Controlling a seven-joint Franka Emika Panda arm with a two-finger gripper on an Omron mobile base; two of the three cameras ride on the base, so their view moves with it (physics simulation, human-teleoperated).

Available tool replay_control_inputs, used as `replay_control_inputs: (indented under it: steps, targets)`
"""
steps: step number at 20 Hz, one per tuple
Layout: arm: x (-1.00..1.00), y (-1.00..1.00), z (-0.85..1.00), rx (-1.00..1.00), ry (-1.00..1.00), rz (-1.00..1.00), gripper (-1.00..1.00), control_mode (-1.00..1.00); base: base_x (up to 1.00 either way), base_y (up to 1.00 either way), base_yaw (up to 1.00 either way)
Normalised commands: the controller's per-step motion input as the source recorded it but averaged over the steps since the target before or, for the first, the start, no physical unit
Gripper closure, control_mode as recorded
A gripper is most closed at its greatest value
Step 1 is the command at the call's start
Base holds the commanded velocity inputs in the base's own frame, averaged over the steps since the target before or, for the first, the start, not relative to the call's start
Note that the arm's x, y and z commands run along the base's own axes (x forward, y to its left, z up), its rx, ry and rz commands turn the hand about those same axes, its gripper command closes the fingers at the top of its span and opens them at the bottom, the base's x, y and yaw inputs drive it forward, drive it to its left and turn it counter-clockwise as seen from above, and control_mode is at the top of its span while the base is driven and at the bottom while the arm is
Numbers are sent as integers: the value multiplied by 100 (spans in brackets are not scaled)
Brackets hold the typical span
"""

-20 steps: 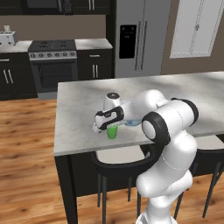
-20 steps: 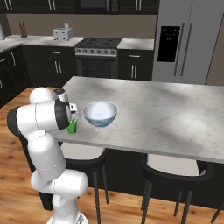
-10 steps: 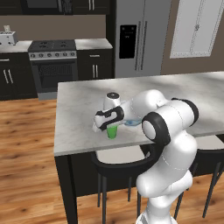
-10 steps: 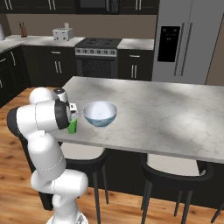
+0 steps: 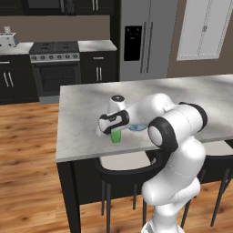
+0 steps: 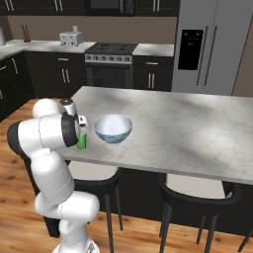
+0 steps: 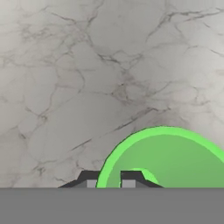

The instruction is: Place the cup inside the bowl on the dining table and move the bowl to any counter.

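The small green cup [image 5: 116,136] is held upright just above the marble dining table [image 5: 77,113] near its front edge. My gripper [image 5: 114,129] comes down on it from above and is shut on its rim. In the hand view the two fingertips [image 7: 89,178] pinch the left wall of the cup [image 7: 170,157], one inside and one outside. The white bowl [image 6: 113,128] sits on the table [image 6: 188,128] just right of the cup [image 6: 81,143], a short gap apart. From the left base the bowl [image 5: 138,128] is mostly hidden behind my arm.
Black stools [image 6: 197,197] stand tucked under the table's near side. A counter [image 6: 44,45] with a toaster [image 6: 71,38] runs along the back wall beside the stove [image 5: 55,63]. The fridge [image 5: 143,38] stands behind the table. Wood floor lies open to the left.
The jaws have closed from wide open onto the cup's rim. The arm and cup have risen slightly; the bowl has stayed where it was.
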Motion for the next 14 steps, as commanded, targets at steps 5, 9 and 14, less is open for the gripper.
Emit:
replay_control_inputs:
  steps: [5, 9, 14]
  targets:
    - [0, 0, 29, 0, 0, 0, 100, -100, 0, 0, 0]
    - [0, 0, 28, 0, 0, 0, 100, -100, 0, 0, 0]
    - [0, 0, 31, 0, 0, 0, 100, -100, 0, 0, 0]
